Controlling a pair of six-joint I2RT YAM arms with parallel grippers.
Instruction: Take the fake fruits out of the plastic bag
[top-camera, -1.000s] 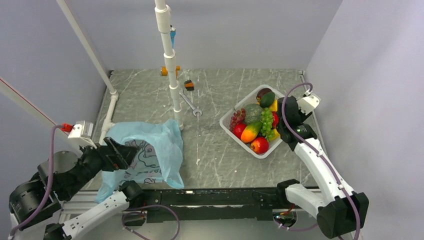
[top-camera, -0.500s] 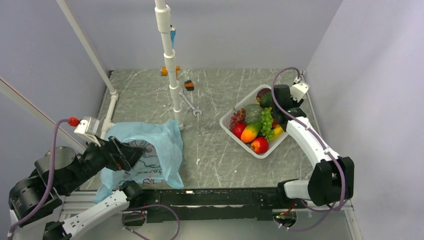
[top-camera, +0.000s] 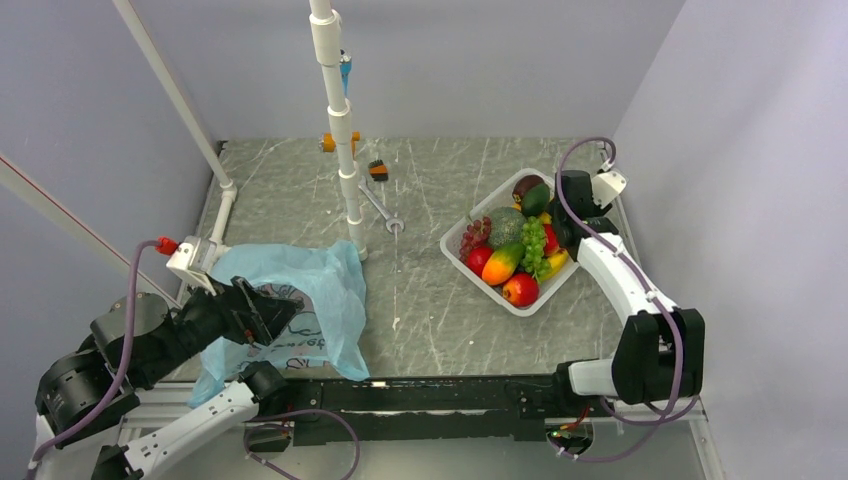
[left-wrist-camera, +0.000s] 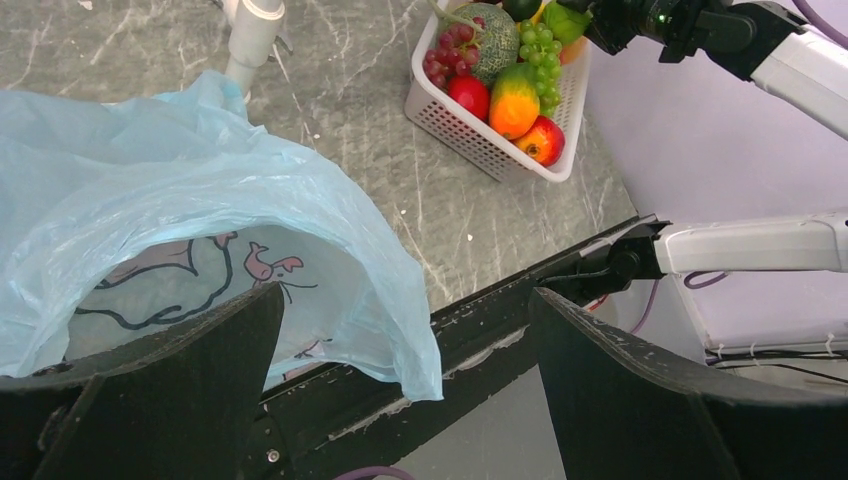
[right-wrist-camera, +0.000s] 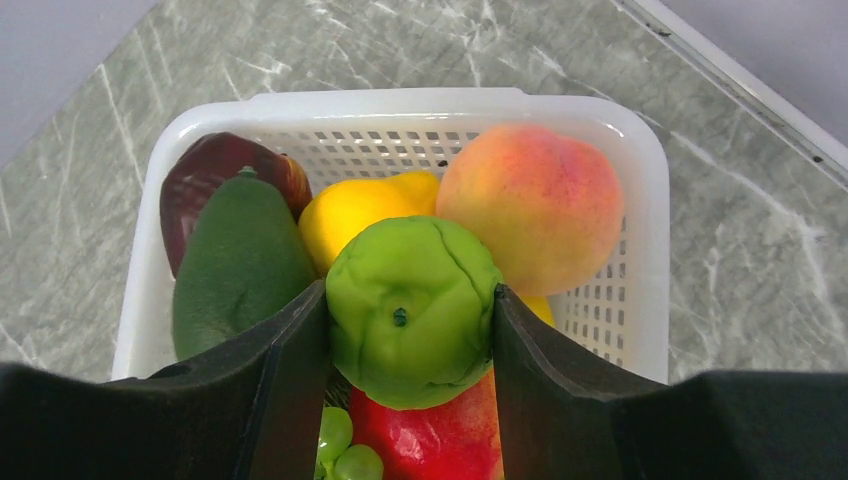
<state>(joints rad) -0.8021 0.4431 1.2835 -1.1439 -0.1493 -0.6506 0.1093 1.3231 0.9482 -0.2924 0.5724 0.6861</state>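
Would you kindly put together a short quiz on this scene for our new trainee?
1. True or false: the right gripper is shut on the lime-green ball over the white basket.
2. Where does the plastic bag lie? A: under the left gripper; B: inside the basket; C: beside the right arm's base.
3. Fill in: the left gripper is ____ and holds nothing.
Key: 1 true; 2 A; 3 open.

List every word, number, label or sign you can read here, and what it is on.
None readable.
Bag: only a dark cartoon line drawing, no letters.
Fruits, basket and the green ball in the right gripper: no marks.
Small far items: too small to tell.
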